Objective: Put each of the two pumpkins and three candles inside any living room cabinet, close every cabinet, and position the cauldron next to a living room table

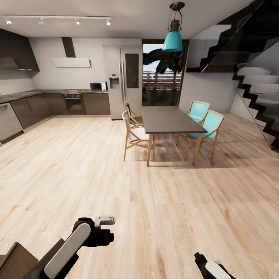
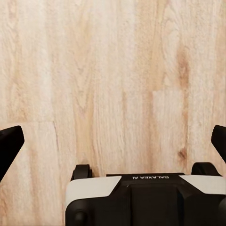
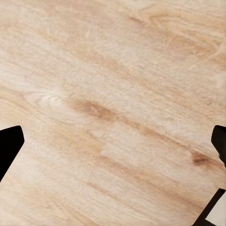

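The pumpkins, candles, cabinet and cauldron are out of view. My left arm [image 1: 75,242] reaches in low on the left of the head view, and the tip of my right arm [image 1: 211,267] shows at the bottom edge. In the left wrist view my left gripper [image 2: 113,141] is open over bare pale wood floor [image 2: 113,70], its black fingertips [image 2: 9,143] far apart with nothing between them. My right gripper [image 3: 113,146] is likewise open over the floor [image 3: 113,84], holding nothing.
A dark-topped dining table [image 1: 170,120] stands ahead with one white and one dark chair on its left and two turquoise chairs [image 1: 207,124] on its right. Grey kitchen cupboards [image 1: 27,110] line the left wall, with a fridge [image 1: 124,81] behind. Stairs [image 1: 255,77] rise at the right. Wide wood floor lies between.
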